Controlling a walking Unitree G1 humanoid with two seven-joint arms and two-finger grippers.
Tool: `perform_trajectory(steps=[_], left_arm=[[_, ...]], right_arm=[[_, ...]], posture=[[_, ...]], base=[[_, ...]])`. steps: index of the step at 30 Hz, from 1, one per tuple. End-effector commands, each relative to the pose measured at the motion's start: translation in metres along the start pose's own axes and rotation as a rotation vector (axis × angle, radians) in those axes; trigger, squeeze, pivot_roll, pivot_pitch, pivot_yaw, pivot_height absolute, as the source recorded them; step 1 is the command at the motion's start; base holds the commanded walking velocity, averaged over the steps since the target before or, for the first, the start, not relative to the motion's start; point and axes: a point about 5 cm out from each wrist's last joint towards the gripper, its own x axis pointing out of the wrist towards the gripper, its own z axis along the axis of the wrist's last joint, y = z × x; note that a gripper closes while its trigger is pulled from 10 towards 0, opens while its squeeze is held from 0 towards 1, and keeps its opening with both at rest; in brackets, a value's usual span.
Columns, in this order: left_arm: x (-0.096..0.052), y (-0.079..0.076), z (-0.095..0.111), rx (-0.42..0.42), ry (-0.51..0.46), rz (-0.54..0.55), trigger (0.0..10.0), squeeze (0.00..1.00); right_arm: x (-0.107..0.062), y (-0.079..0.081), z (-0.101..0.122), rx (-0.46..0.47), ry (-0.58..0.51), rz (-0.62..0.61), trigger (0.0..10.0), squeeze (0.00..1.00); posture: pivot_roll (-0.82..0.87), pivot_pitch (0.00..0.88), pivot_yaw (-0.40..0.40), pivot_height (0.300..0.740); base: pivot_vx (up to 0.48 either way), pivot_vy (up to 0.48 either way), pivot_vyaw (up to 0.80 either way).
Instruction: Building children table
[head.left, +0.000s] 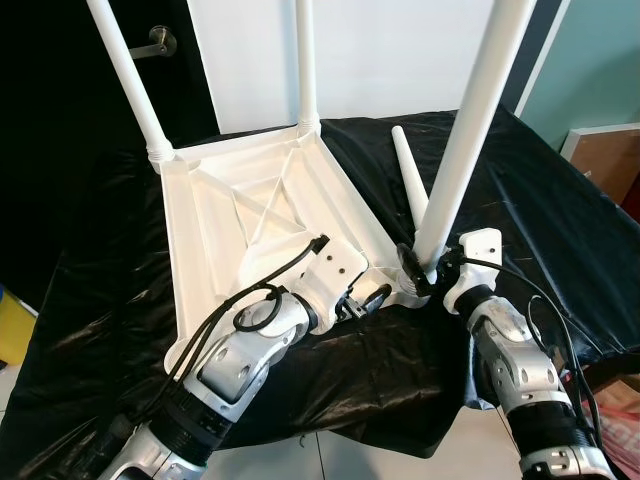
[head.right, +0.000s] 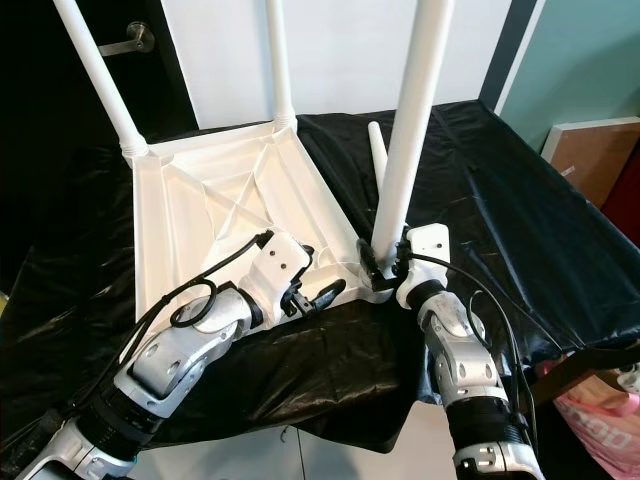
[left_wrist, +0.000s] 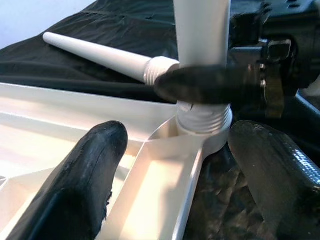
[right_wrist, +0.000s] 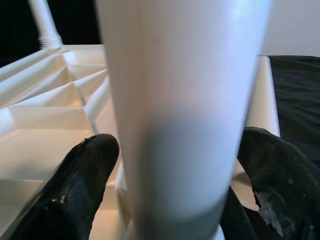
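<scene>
Right gripper (head.left: 420, 272) pinching leg (head.left: 468, 130) at tabletop (head.left: 215, 225) corner, left gripper (head.left: 368, 300) spread — near cloth (head.left: 520, 200) edge.

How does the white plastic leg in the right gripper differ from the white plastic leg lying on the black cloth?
The held leg stands upright in the table's corner socket; the loose leg lies flat on the black cloth. The right gripper clasps the held leg; nothing touches the loose one. Both are white, tapered, with threaded ends.
</scene>
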Motion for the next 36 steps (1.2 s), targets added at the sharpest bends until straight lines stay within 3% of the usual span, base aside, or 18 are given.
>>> perform_trajectory(steps=[1, 5, 6, 7, 8, 19, 20, 22, 23, 24, 30, 36], left_arm=[[0.002, -0.006, 0.001, 0.021, -0.002, -0.130, 10.0, 0.00], [0.003, 0.000, 0.005, 0.038, -0.006, -0.127, 10.0, 0.00], [0.002, 0.001, 0.004, 0.041, -0.004, -0.125, 10.0, 0.00], [0.002, 0.002, 0.004, 0.043, -0.003, -0.123, 10.0, 0.00], [0.001, 0.003, 0.004, 0.044, -0.002, -0.121, 10.0, 0.00], [0.002, 0.002, 0.005, 0.044, -0.006, -0.119, 10.0, 0.00], [0.002, 0.002, 0.005, 0.043, -0.007, -0.119, 10.0, 0.00], [0.002, 0.002, 0.005, 0.043, -0.007, -0.119, 10.0, 0.00], [0.002, 0.002, 0.005, 0.043, -0.006, -0.117, 10.0, 0.00], [0.001, 0.002, 0.004, 0.041, -0.004, -0.112, 10.0, 0.00], [0.000, 0.001, 0.003, 0.038, -0.003, -0.111, 10.0, 0.00], [-0.002, 0.000, 0.002, 0.032, 0.000, -0.106, 10.0, 0.00]], right_arm=[[0.003, 0.002, -0.003, -0.012, 0.022, 0.058, 10.0, 0.00], [0.012, 0.000, -0.006, -0.039, 0.063, 0.144, 10.0, 0.00], [0.013, 0.000, -0.007, -0.047, 0.069, 0.151, 9.3, 0.00], [0.014, -0.001, -0.008, -0.052, 0.072, 0.155, 9.3, 0.00], [0.015, -0.001, -0.009, -0.051, 0.076, 0.155, 0.0, 0.00], [0.011, -0.008, -0.022, -0.041, 0.118, 0.166, 0.0, 0.00], [0.011, -0.009, -0.026, -0.047, 0.142, 0.143, 4.2, 0.00], [0.010, -0.009, -0.027, -0.049, 0.151, 0.134, 4.2, 0.00], [0.010, -0.010, -0.029, -0.063, 0.168, 0.112, 10.0, 0.00], [0.011, -0.008, -0.033, -0.046, 0.180, 0.062, 10.0, 0.00], [0.011, -0.004, -0.035, -0.028, 0.182, 0.031, 10.0, 0.00], [0.015, 0.006, -0.041, 0.023, 0.202, -0.145, 10.0, 0.00]], posture=[[-0.16, 0.006, 0.030, 0.740], [-0.14, 0.000, 0.037, 0.740], [-0.14, 0.000, 0.038, 0.740], [-0.14, 0.000, 0.038, 0.740], [-0.13, 0.000, 0.035, 0.740], [-0.12, 0.000, 0.031, 0.740], [-0.12, 0.000, 0.028, 0.740], [-0.12, 0.000, 0.028, 0.740], [-0.12, 0.000, 0.028, 0.740], [-0.12, 0.000, 0.025, 0.740], [-0.11, 0.002, 0.020, 0.740], [-0.10, 0.004, 0.016, 0.740]], base=[[0.000, 0.000, 0.00], [0.000, 0.000, 0.00], [0.000, 0.000, 0.00], [0.000, 0.000, 0.00], [0.000, 0.000, 0.00], [0.000, 0.000, 0.00], [0.000, 0.000, 0.00], [0.000, 0.000, 0.00], [0.000, 0.000, 0.00], [0.000, 0.000, 0.00], [0.000, 0.000, 0.00], [0.000, 0.000, 0.00]])
